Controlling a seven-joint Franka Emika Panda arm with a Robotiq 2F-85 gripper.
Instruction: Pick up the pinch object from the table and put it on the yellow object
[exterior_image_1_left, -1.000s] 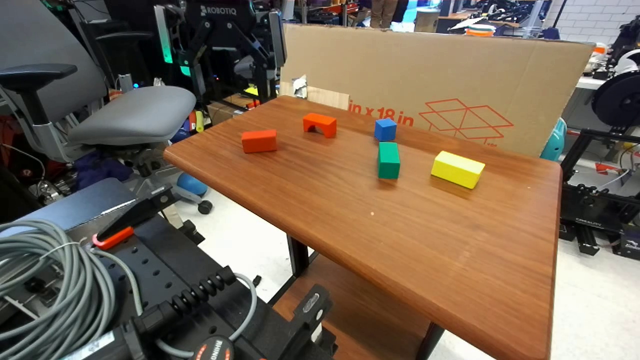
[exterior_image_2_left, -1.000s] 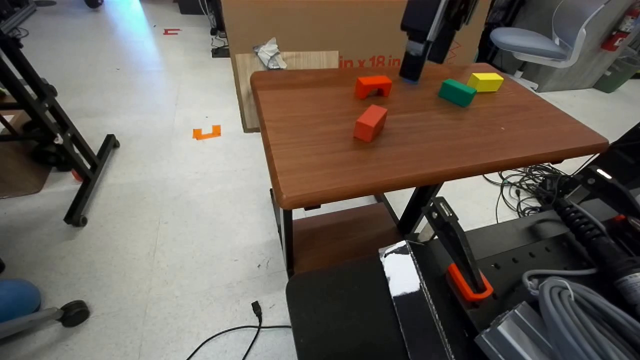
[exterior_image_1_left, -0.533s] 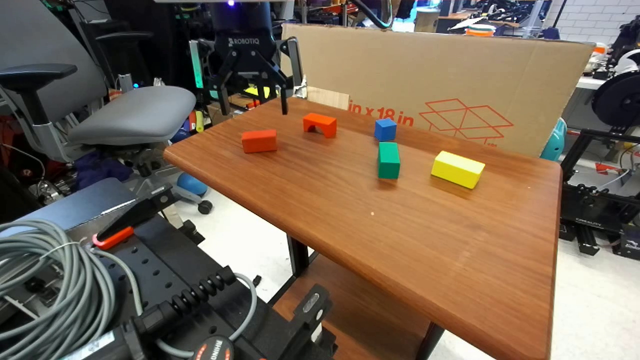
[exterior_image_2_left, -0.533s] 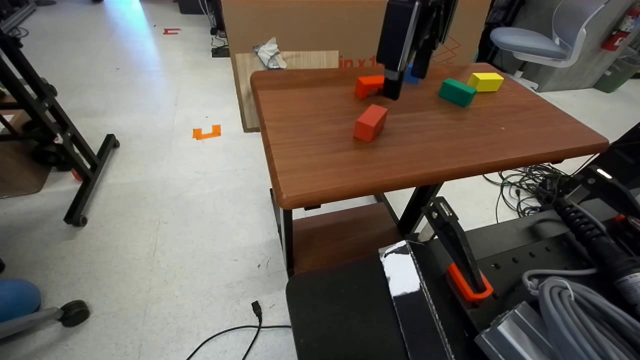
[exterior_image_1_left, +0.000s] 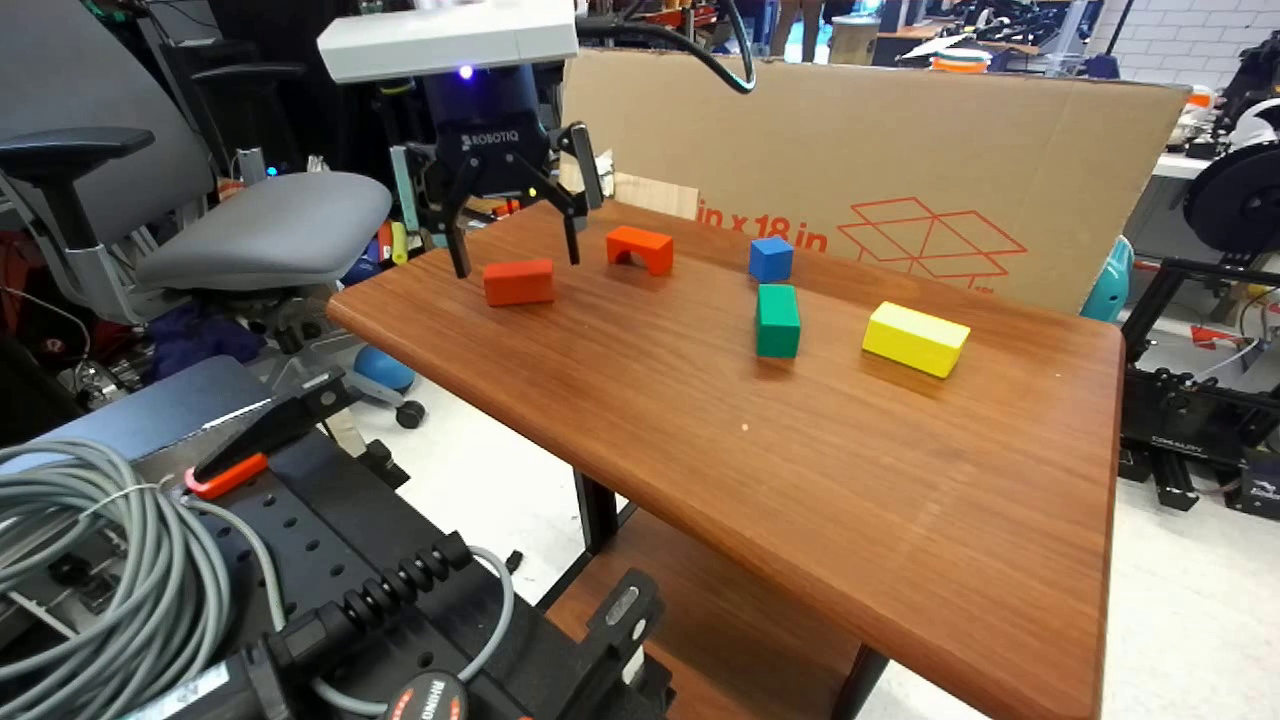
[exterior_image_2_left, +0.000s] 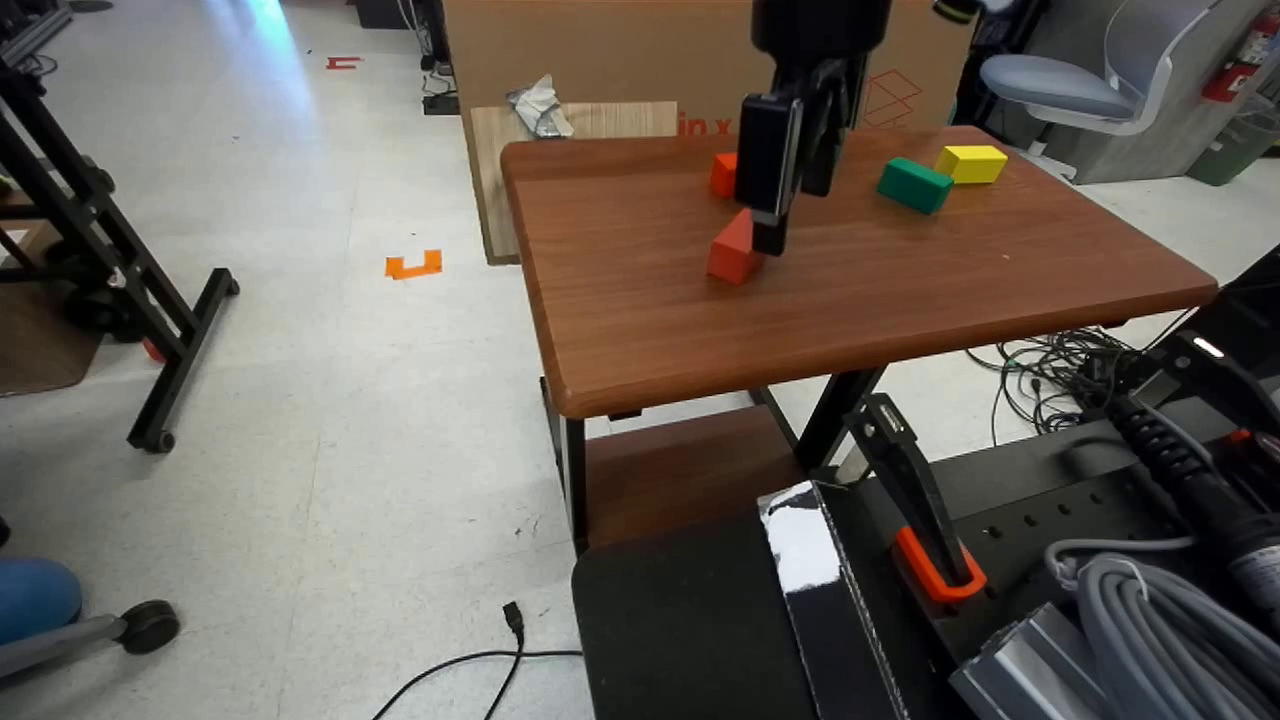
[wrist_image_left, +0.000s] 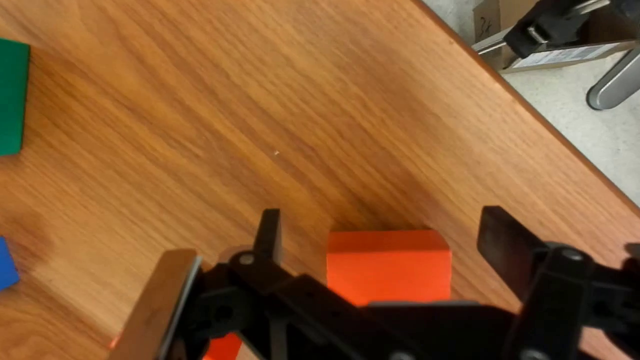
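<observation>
A plain red-orange block (exterior_image_1_left: 518, 284), brick-shaped and flat-sided, lies on a brown worktop (exterior_image_1_left: 880, 500), toward its left short edge as both exterior views show it. In the wrist view the block's top is bright and its narrow side face a shade darker, the rest hidden behind the black gripper (wrist_image_left: 384, 230). The gripper stands wide, its fingers (wrist_image_left: 268, 235) to either side of the block with bare worktop in both gaps. In an exterior view the block's long face (exterior_image_1_left: 520, 290) is in full sight; in an exterior view a fingertip (exterior_image_2_left: 770, 236) covers part of the block, and whether they touch cannot be told there. The yellow block (exterior_image_1_left: 914, 340) rests toward the worktop's far right corner, seen in both exterior views. The green block (exterior_image_2_left: 914, 186) overlaps it in an exterior view, while a strip of worktop (exterior_image_1_left: 832, 335) parts the pair in an exterior view. The blue cube (exterior_image_1_left: 771, 260), near the far long edge, appears in an exterior view and at the left of the wrist view. An orange arch (exterior_image_1_left: 640, 243) shows its opening in an exterior view; in an exterior view the gripper leaves one end (exterior_image_2_left: 724, 175) in sight.
</observation>
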